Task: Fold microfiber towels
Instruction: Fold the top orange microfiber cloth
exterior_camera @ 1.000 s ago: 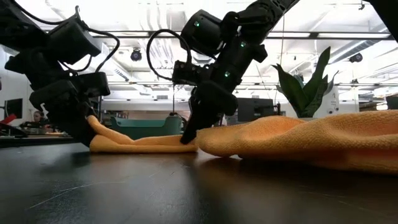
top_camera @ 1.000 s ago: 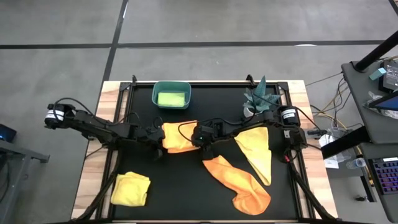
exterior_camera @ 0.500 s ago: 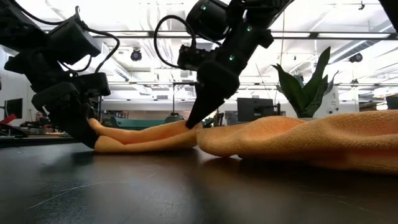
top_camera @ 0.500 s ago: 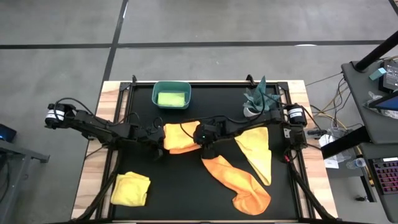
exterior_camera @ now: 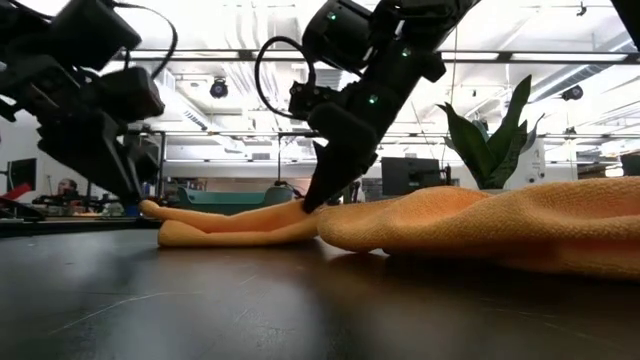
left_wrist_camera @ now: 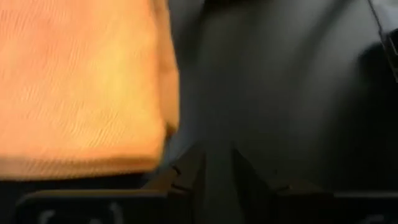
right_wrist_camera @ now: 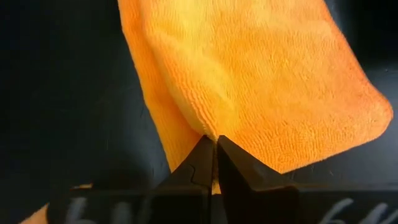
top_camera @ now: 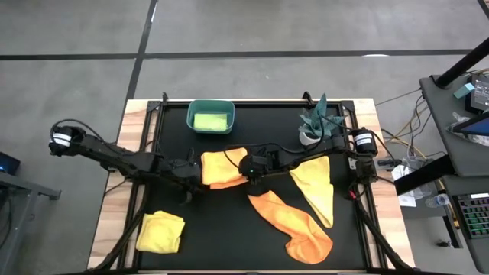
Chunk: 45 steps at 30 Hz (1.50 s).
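Lying mid-table, the half-folded orange towel (top_camera: 221, 168) is pinched at its right edge by the closed right gripper (top_camera: 249, 173). The left gripper (top_camera: 186, 169), narrowly parted and empty, is seen just beside its left edge.

Folded orange microfiber towel (top_camera: 221, 168) lies flat at table centre. Second orange microfiber towel (top_camera: 293, 222) sprawls crumpled, front right. Yellow microfiber towel (top_camera: 316, 186) spread as a triangle beside it. Bunched yellow microfiber towel (top_camera: 160, 231) front left. Lime green towel (top_camera: 209, 121) in bin.
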Available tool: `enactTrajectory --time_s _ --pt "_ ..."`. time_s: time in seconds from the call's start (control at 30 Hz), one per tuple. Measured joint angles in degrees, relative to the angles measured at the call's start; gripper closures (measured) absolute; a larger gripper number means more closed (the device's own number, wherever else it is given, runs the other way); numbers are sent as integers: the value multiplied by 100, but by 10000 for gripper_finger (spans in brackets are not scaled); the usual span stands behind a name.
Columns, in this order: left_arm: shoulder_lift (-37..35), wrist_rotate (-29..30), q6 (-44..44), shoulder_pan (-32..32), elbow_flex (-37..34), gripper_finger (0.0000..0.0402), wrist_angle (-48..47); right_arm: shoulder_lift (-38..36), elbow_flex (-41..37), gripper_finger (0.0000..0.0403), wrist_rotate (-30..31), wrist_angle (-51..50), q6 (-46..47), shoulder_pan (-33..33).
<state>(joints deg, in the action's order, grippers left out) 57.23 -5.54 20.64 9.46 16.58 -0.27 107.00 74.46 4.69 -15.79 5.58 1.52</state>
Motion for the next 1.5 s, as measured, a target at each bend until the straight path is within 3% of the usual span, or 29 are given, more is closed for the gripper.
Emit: enactTrajectory --time_s 0.2,0.43,0.7,1.07,1.5 --pt "364 946 -2 571 47 396 317 0 0 394 0 192 0 -2" --pt "1272 2473 -2 1039 238 401 1005 0 0 394 0 327 0 -2" --pt "2040 2551 -15 1040 498 401 1026 0 0 394 -2 323 53 0" --pt "1991 2646 490 1007 448 402 358 -124 -4 394 -14 94 -254 140" --pt "1978 2655 597 1005 437 402 260 -146 -4 394 -66 -488 -830 313"
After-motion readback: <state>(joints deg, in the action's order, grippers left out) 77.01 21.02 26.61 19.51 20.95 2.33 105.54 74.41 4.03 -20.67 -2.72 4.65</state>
